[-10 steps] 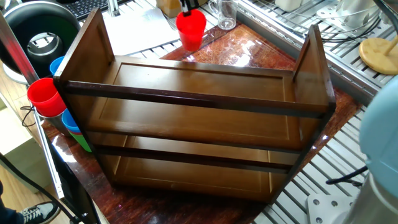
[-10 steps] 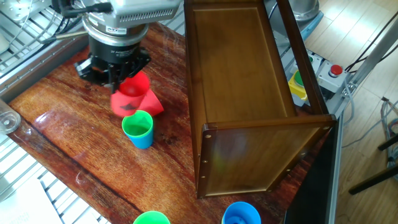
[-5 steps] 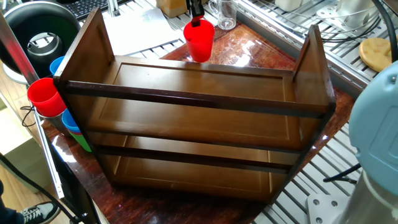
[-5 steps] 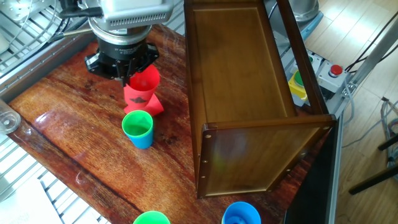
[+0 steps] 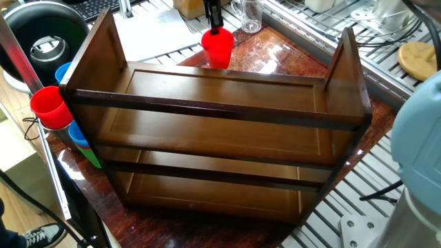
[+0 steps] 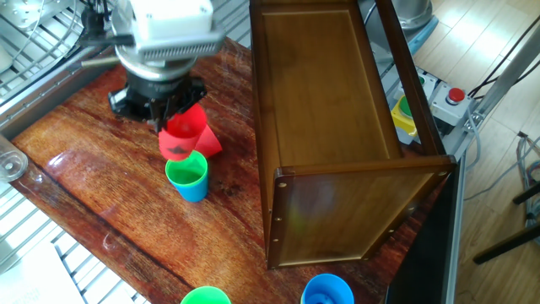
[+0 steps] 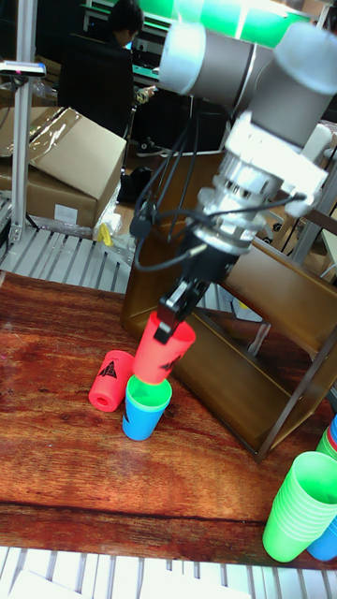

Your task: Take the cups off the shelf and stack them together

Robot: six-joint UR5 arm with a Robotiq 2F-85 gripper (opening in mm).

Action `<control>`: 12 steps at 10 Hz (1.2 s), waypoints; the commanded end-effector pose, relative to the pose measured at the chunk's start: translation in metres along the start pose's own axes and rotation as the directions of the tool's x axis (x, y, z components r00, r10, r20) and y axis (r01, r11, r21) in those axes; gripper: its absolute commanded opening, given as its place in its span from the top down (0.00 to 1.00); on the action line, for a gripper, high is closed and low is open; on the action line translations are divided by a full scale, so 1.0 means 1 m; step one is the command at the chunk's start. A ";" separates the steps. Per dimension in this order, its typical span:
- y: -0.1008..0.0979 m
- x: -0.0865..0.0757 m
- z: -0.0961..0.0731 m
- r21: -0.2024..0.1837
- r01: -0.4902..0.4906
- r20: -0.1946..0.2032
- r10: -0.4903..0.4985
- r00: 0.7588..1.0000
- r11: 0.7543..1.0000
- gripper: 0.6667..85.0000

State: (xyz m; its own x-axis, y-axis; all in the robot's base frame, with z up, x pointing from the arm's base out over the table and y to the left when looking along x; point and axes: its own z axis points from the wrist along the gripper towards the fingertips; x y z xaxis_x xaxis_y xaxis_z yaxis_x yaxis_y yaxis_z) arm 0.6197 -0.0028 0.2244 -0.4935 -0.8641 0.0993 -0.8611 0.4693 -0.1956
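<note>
Above green-in-blue stack [image 7: 143, 405]: gripper [image 7: 171, 321] clamped on red cup [image 7: 163, 350] rim.

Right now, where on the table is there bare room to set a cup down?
Bare tabletop lies left of the green-in-blue stack. It is crowded beside the shelf, where the gripper holds a red cup near a fallen red cup.

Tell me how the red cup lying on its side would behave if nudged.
The red cup lies on its side on the glossy table, so it would likely roll, curving because it tapers. It looks like light, thin plastic, so a slight push should move it. It lies close beside the green-in-blue stack and might bump it.
</note>
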 end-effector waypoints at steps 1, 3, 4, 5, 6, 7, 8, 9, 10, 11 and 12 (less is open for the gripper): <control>-0.004 -0.010 0.022 0.018 -0.004 0.042 0.003 0.999 1.000 0.99; -0.003 -0.012 0.027 0.019 -0.008 0.058 0.007 0.998 1.000 0.99; -0.001 -0.011 0.030 0.013 -0.015 0.062 0.014 0.998 1.000 0.99; 0.000 -0.010 0.031 0.010 -0.016 0.062 0.016 0.998 1.000 0.99; 0.002 -0.010 0.032 0.001 -0.020 0.068 0.020 0.998 1.000 0.99; 0.007 -0.007 0.033 -0.013 -0.027 0.070 0.028 0.997 1.000 0.99; 0.012 -0.003 0.036 -0.028 -0.035 0.070 0.036 0.997 0.999 0.99; 0.016 -0.002 0.036 -0.042 -0.041 0.074 0.044 0.996 0.998 0.99; 0.019 -0.002 0.036 -0.054 -0.046 0.079 0.050 0.996 0.997 0.99; 0.021 -0.003 0.037 -0.059 -0.051 0.084 0.056 0.995 0.997 0.98; 0.023 -0.005 0.037 -0.062 -0.044 0.094 0.050 0.994 0.997 0.96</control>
State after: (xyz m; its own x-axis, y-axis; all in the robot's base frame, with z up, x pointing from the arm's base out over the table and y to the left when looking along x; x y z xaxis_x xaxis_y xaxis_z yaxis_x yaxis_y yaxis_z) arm 0.6119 -0.0001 0.1857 -0.5161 -0.8562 0.0247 -0.8472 0.5060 -0.1620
